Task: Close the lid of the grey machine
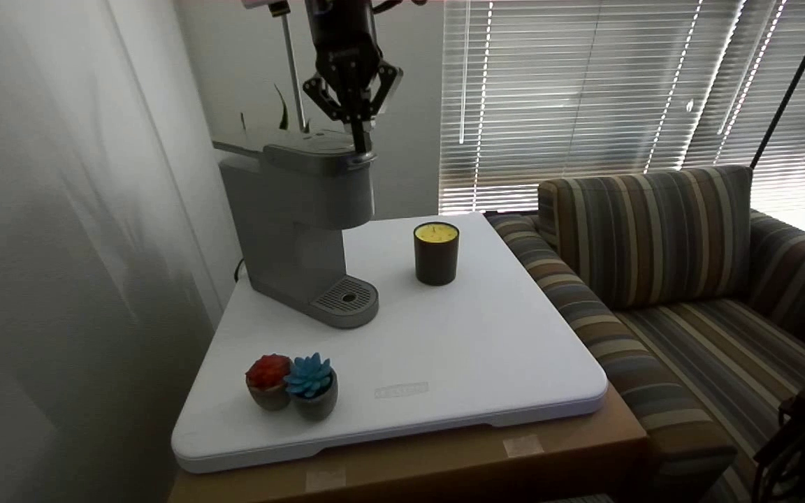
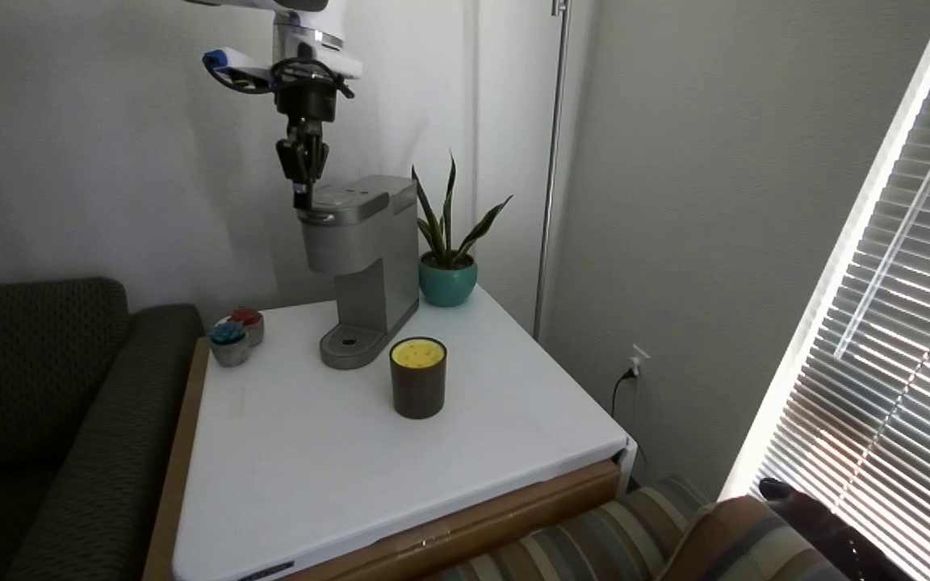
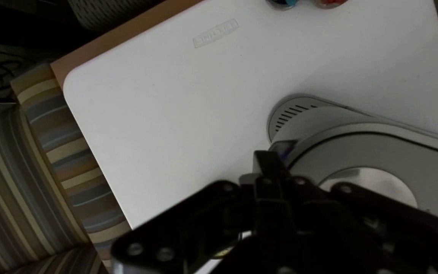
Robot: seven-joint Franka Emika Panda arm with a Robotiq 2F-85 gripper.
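One Robotiq gripper [image 1: 361, 146], narrowed and apparently empty, stands at the front of the pod coffee maker [image 1: 294, 230], lid [image 1: 310, 155] lying near-flat atop; vertical pressure by the handle [image 2: 319, 217] should seat it.

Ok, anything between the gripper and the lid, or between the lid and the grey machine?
Nothing visible. The gripper is at the front edge of the lid, which appears down on the grey machine; latched or not, unclear. The candle sits on the table below.
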